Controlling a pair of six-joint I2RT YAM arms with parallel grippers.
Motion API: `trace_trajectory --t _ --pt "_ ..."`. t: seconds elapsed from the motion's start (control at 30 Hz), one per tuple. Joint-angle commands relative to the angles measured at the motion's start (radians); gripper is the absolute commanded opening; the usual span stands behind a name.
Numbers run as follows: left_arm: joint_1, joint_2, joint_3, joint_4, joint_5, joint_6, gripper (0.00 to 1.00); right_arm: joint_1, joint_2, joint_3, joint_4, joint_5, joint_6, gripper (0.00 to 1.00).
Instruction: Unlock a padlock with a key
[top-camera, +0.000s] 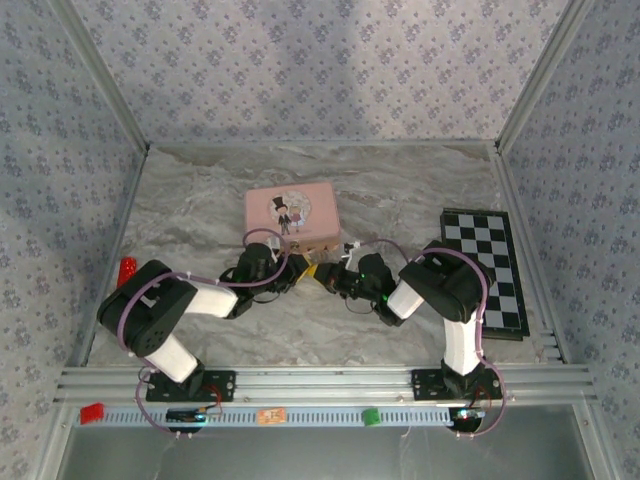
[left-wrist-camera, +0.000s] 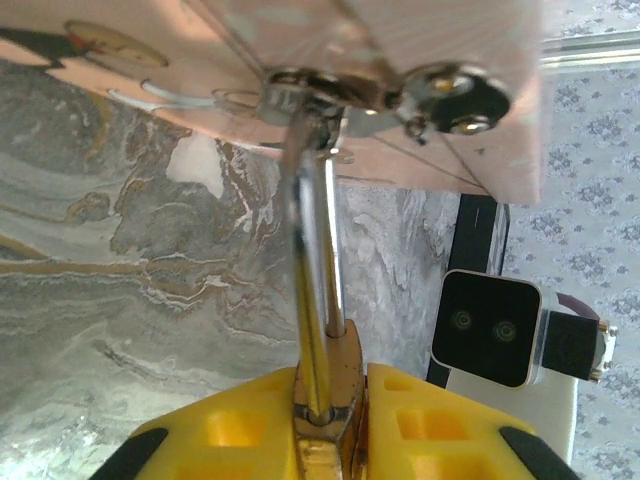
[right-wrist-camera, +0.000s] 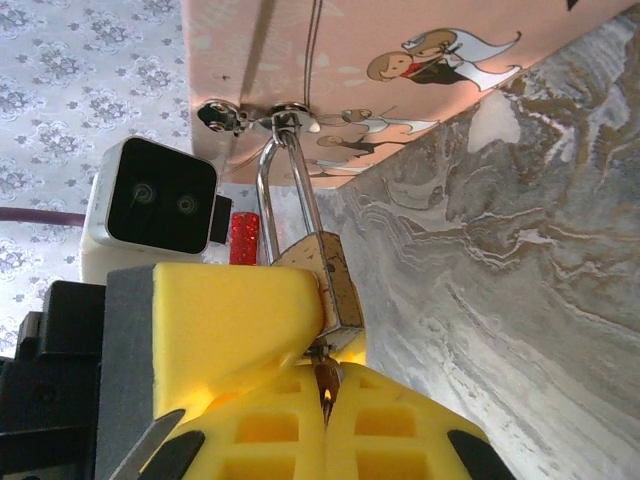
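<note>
Top view: the left gripper (top-camera: 298, 270) and right gripper (top-camera: 340, 278) meet tip to tip against the pink tin (top-camera: 290, 210).
Left wrist: its yellow pads (left-wrist-camera: 230, 430) pinch the brass padlock (left-wrist-camera: 338, 365), whose shackle (left-wrist-camera: 315, 240) runs ahead into the tin's hasp (left-wrist-camera: 320, 85).
Right wrist: its fingers are pressed together on the key (right-wrist-camera: 325, 382), with the padlock just ahead.

The padlock (left-wrist-camera: 337, 375) lies mostly hidden between the left fingers (left-wrist-camera: 230, 430), its shackle (left-wrist-camera: 310, 230) blurred; from above it is too small to make out. Only a sliver of key (right-wrist-camera: 326, 383) shows between the right fingers (right-wrist-camera: 395, 430). Both wrist views cut off the tin (right-wrist-camera: 400, 80).
</note>
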Motion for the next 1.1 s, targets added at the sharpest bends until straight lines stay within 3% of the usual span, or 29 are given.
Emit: trace_trajectory --t 0.0,0.3,0.4,0.53,0.97,1.07 --pt "-0.008 0.024 -0.015 -0.046 0.005 -0.017 0.15 0.0 -0.019 0.028 0.055 -0.026 0.002 0.0" --pt "-0.018 0.015 -0.029 0.003 -0.004 -0.028 0.13 -0.018 -0.006 0.045 0.09 -0.024 0.017 0.0" --pt "-0.018 0.003 -0.038 0.004 -0.016 -0.035 0.28 -0.021 -0.019 0.045 0.089 -0.021 0.011 0.0" --pt "-0.007 -0.02 -0.053 0.011 -0.039 -0.03 0.32 -0.02 -0.016 0.036 0.089 -0.019 0.013 0.0" --pt "0.033 0.017 -0.05 0.112 -0.021 -0.043 0.32 -0.012 -0.018 0.03 0.09 -0.013 0.008 0.0" --pt "0.034 0.014 -0.05 0.105 -0.021 -0.04 0.28 -0.011 -0.018 0.031 0.089 -0.013 0.009 0.0"
